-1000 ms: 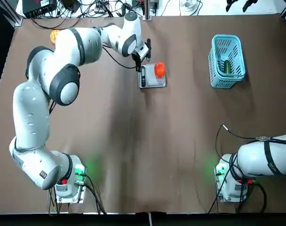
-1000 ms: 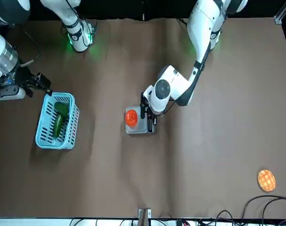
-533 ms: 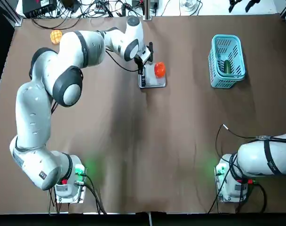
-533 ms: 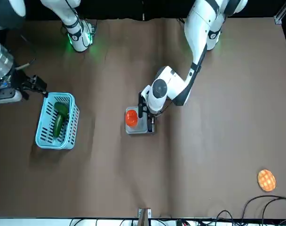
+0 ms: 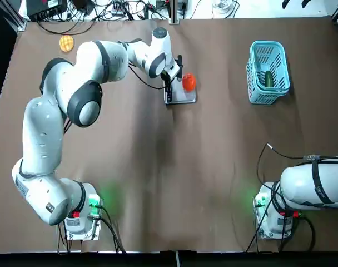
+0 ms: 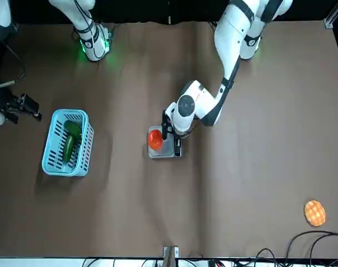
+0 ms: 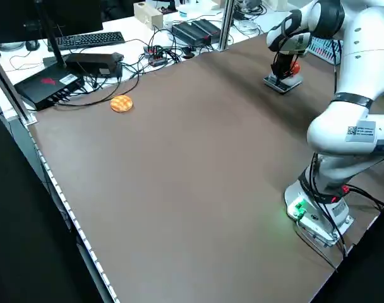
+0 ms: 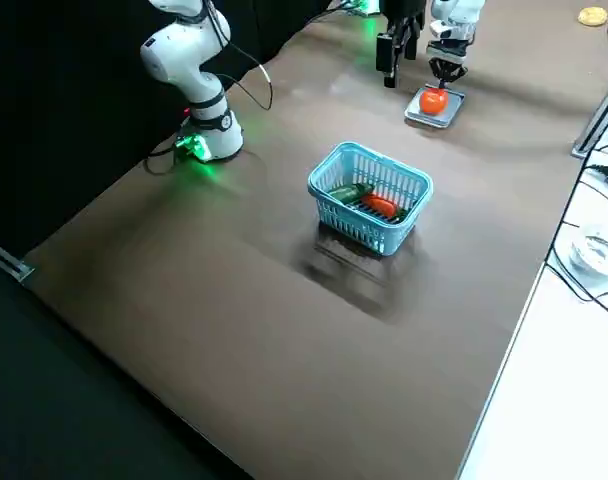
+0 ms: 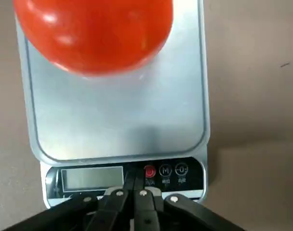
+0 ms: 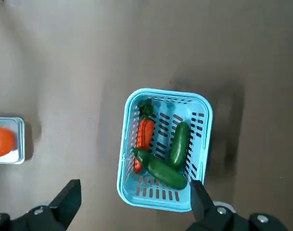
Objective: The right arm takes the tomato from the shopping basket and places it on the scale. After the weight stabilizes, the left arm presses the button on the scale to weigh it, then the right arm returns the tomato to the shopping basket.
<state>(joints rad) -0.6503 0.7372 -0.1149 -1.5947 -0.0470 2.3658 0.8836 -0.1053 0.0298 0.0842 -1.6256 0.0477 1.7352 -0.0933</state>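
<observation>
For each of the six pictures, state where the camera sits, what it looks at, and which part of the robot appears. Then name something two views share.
Top: overhead, looking down; both arms' bases, the left gripper at the scale.
Front: across the table, facing the robot; the tomato on the scale.
Left side: raised at the robot's left; the left arm, a round yellow-orange item.
Right side: raised at the robot's right; the basket nearest.
Left wrist: closed fingertips at the scale's red button.
Right wrist: high above the basket; the right gripper, open.
Shared: tomato and scale appear in all six.

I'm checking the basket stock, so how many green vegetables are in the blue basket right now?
2. One green vegetable stands along the shopping basket's side, the other lies slanted across its end, beside an orange-red carrot-like item. More could be hidden underneath.
</observation>
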